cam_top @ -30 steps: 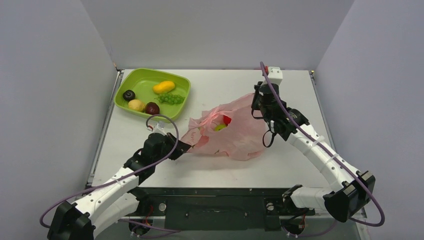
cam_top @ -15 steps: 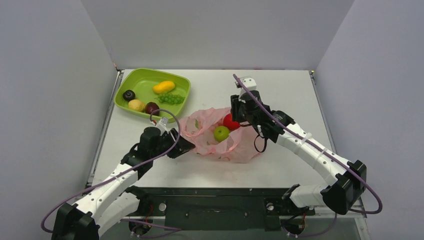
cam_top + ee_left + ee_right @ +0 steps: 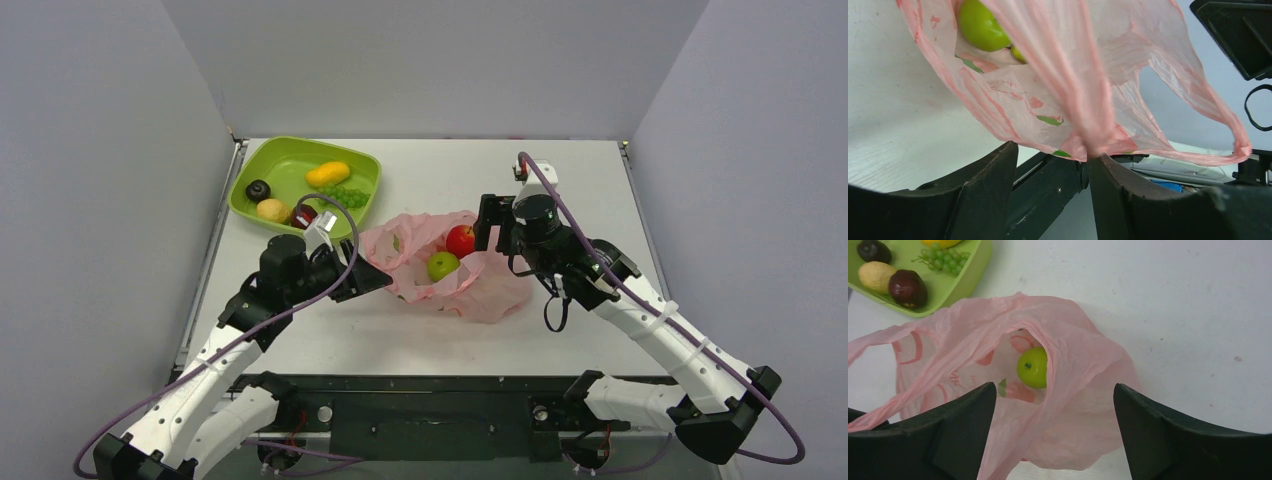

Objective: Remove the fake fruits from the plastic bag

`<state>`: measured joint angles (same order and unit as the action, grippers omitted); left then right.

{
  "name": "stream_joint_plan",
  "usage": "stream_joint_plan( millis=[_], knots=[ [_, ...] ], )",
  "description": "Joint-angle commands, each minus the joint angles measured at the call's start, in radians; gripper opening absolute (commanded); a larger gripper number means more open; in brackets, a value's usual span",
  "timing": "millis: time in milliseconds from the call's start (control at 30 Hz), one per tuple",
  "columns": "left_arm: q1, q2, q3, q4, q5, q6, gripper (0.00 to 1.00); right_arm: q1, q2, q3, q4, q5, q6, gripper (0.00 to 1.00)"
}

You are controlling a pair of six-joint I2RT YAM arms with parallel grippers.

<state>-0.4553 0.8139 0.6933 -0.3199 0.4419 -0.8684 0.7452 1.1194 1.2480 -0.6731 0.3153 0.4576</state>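
The pink plastic bag [image 3: 475,290] lies slumped at mid-table with its mouth open upward. Inside it show a red apple [image 3: 460,240] and a green apple [image 3: 442,265]. My left gripper [image 3: 377,279] is at the bag's left edge, open; in the left wrist view a twisted handle strand of the bag [image 3: 1088,107] rests against one fingertip [image 3: 1100,162], not pinched. My right gripper [image 3: 484,231] hovers wide open over the bag's right side, next to the red apple. The right wrist view looks down on the bag [image 3: 1083,405] and the green apple [image 3: 1032,367] between the spread fingers.
A lime-green tray [image 3: 290,160] stands at the back left, holding a plum [image 3: 258,190], a lemon [image 3: 272,210], a dark red apple [image 3: 301,213], a mango [image 3: 328,174] and grapes [image 3: 346,194]. Grey walls close in the table on three sides.
Both grippers went from shut on the bag to open. The bag dropped and slumped, showing both apples. The right arm swung left, then back; the left arm rose slightly.
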Motion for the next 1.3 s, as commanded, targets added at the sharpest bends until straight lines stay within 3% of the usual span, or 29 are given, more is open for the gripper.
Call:
stream_joint_plan(
  millis=[0,133,200,333,433,500,567,800,867,1033,1133,1200,1233,1267],
  knots=[
    [0.006,-0.029,0.058,-0.012,0.058,0.011,0.51,0.054,-0.036,-0.063,-0.028,0.032,0.204,0.83],
    [0.004,-0.022,-0.014,0.184,0.113,-0.13,0.53,0.112,-0.046,-0.196,0.061,0.033,0.274,0.8],
    [0.0,0.001,-0.067,0.385,0.125,-0.219,0.54,0.138,-0.058,-0.262,0.112,0.031,0.285,0.75],
    [-0.029,0.084,-0.14,0.588,0.105,-0.338,0.55,0.19,-0.116,-0.399,0.189,0.043,0.311,0.53],
    [-0.059,0.18,-0.154,0.662,0.097,-0.361,0.55,0.256,-0.182,-0.521,0.219,0.06,0.348,0.26],
    [-0.068,0.214,-0.168,0.713,0.071,-0.386,0.47,0.313,-0.216,-0.582,0.232,0.08,0.364,0.09],
    [-0.067,0.23,-0.187,0.774,0.027,-0.419,0.37,0.366,-0.243,-0.64,0.234,0.106,0.395,0.0],
    [0.009,0.274,-0.154,0.78,-0.043,-0.444,0.04,0.526,-0.255,-0.826,0.314,0.159,0.566,0.0],
    [0.061,0.291,-0.156,0.78,-0.046,-0.462,0.0,0.555,-0.226,-0.842,0.337,0.174,0.591,0.0],
    [0.157,0.373,-0.119,0.769,0.032,-0.429,0.0,0.584,-0.118,-0.845,0.418,0.18,0.583,0.0],
    [0.154,0.42,-0.022,0.636,0.118,-0.259,0.02,0.585,-0.066,-0.778,0.403,0.205,0.551,0.0],
    [0.137,0.414,0.011,0.521,0.171,-0.154,0.16,0.578,-0.057,-0.737,0.38,0.221,0.529,0.0],
    [0.133,0.401,0.015,0.453,0.184,-0.094,0.28,0.57,-0.056,-0.715,0.376,0.227,0.505,0.0],
    [0.128,0.365,0.007,0.425,0.186,-0.071,0.31,0.566,-0.052,-0.701,0.364,0.23,0.481,0.0]
  ],
)
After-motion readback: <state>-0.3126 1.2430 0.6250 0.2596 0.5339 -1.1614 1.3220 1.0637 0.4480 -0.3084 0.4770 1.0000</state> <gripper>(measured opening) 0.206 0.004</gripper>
